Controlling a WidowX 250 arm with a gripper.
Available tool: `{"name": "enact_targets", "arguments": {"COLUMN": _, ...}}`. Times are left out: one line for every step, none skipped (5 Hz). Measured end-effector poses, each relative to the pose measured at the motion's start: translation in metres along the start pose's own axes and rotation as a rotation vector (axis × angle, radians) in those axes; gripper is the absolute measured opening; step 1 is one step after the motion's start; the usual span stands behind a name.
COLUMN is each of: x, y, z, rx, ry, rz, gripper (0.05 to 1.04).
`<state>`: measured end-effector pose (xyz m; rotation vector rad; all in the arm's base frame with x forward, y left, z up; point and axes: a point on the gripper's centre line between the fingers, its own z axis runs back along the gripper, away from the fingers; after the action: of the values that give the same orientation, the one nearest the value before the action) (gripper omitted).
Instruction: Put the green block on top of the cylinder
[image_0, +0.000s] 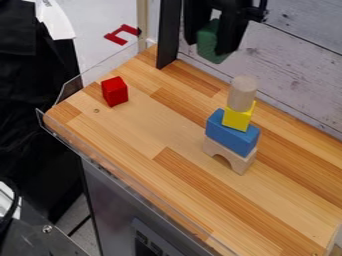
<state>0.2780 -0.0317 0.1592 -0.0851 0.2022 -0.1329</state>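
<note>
At the top of the camera view hangs my gripper (217, 41), shut on the green block (211, 43), which is held in the air above and to the left of the stack. The wooden cylinder (242, 93) stands upright on a yellow block (238, 117). Under that are a blue block (232, 133) and a light wooden arch (229, 155) resting on the table. Between the green block and the cylinder's top there is a visible gap.
A red block (115, 91) sits on the wooden table (133, 125) at the left. A black upright post (169, 34) stands at the back edge, beside a whitish plank wall (294, 65). Clear plastic edging runs along the table's left and front sides.
</note>
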Motion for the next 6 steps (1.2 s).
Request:
{"name": "enact_targets", "arguments": {"x": 0.003, "y": -0.012, "z": -0.007, "rx": 0.018, "ry": 0.019, "rz": -0.030, "gripper": 0.549}}
{"name": "enact_targets", "arguments": {"x": 0.005, "y": -0.016, "z": -0.009, "rx": 0.022, "ry": 0.011, "rz": -0.030, "gripper": 0.549}}
{"name": "enact_targets", "arguments": {"x": 0.005, "y": -0.016, "z": -0.011, "rx": 0.020, "ry": 0.009, "rz": -0.025, "gripper": 0.549}}
{"name": "enact_targets", "arguments": {"x": 0.005, "y": -0.017, "z": -0.010, "rx": 0.021, "ry": 0.008, "rz": -0.023, "gripper": 0.549}}
{"name": "enact_targets", "arguments": {"x": 0.007, "y": -0.022, "z": -0.018, "rx": 0.018, "ry": 0.037, "rz": -0.033, "gripper": 0.549}}
{"name": "enact_targets", "arguments": {"x": 0.013, "y": -0.024, "z": -0.020, "rx": 0.020, "ry": 0.039, "rz": -0.048, "gripper": 0.549}}
